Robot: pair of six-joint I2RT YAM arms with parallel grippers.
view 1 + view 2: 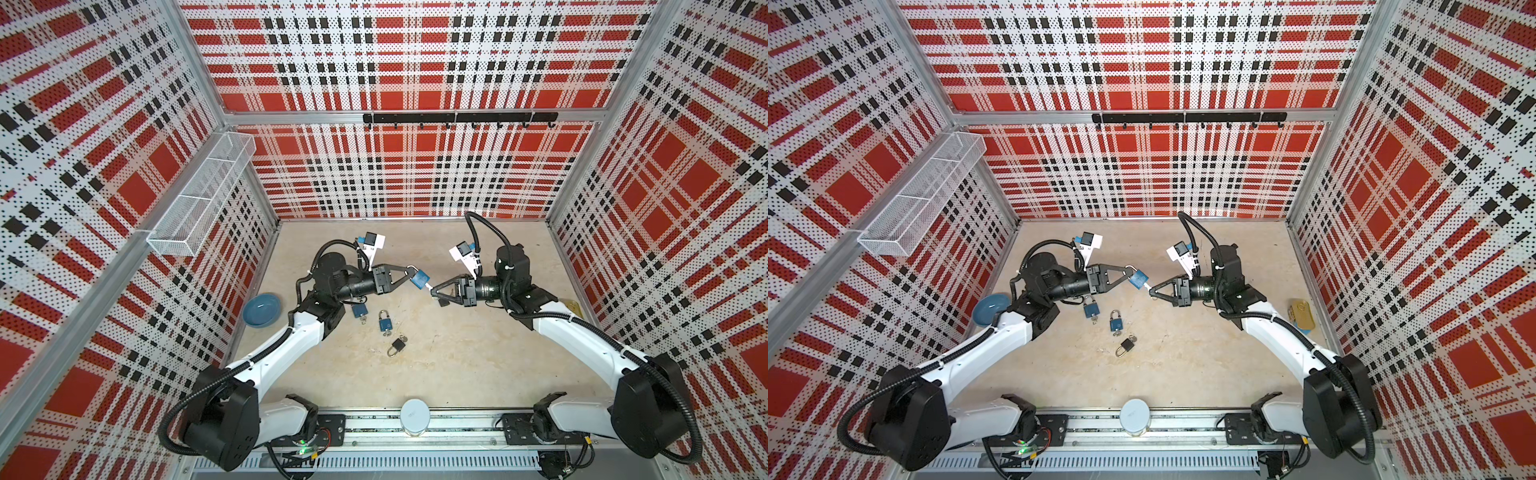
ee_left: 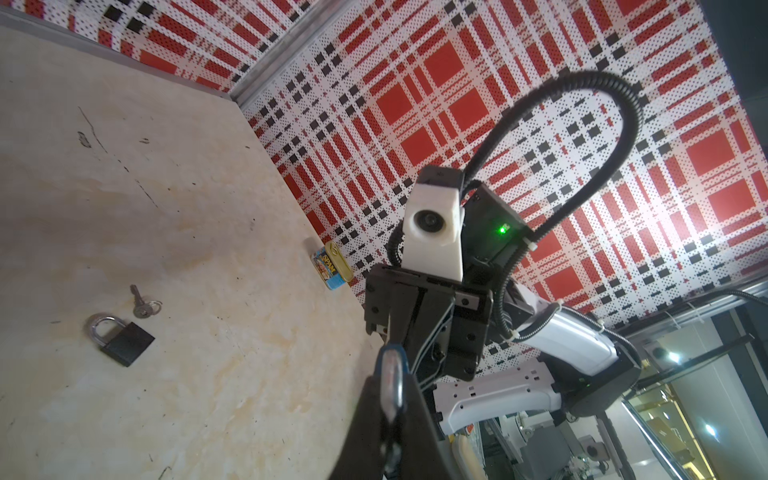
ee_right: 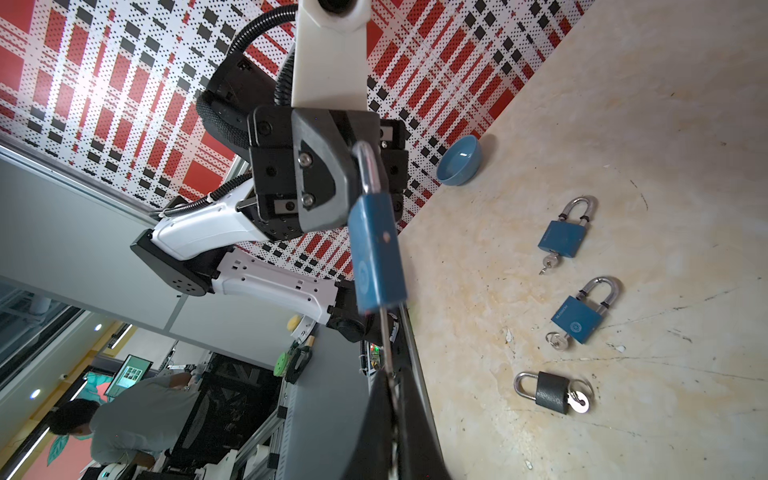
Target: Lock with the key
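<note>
A blue padlock (image 1: 420,278) (image 3: 376,257) hangs in the air above the middle of the table. My left gripper (image 1: 412,272) (image 2: 390,399) is shut on its silver shackle (image 3: 368,170) (image 2: 392,380). A key (image 3: 385,336) sticks out of the padlock's bottom end, seen edge-on as a thin blade. My right gripper (image 1: 433,291) (image 3: 392,390) comes in from the right and is shut on that key. In both top views the two grippers meet tip to tip with the padlock between them (image 1: 1138,279).
On the table below lie two blue padlocks (image 1: 359,311) (image 1: 385,322) with keys in them, and a black padlock (image 1: 398,345) with a key. A blue bowl (image 1: 262,309) sits at the left wall, a Spam can (image 1: 1300,313) at the right wall, a white cylinder (image 1: 414,415) at the front rail.
</note>
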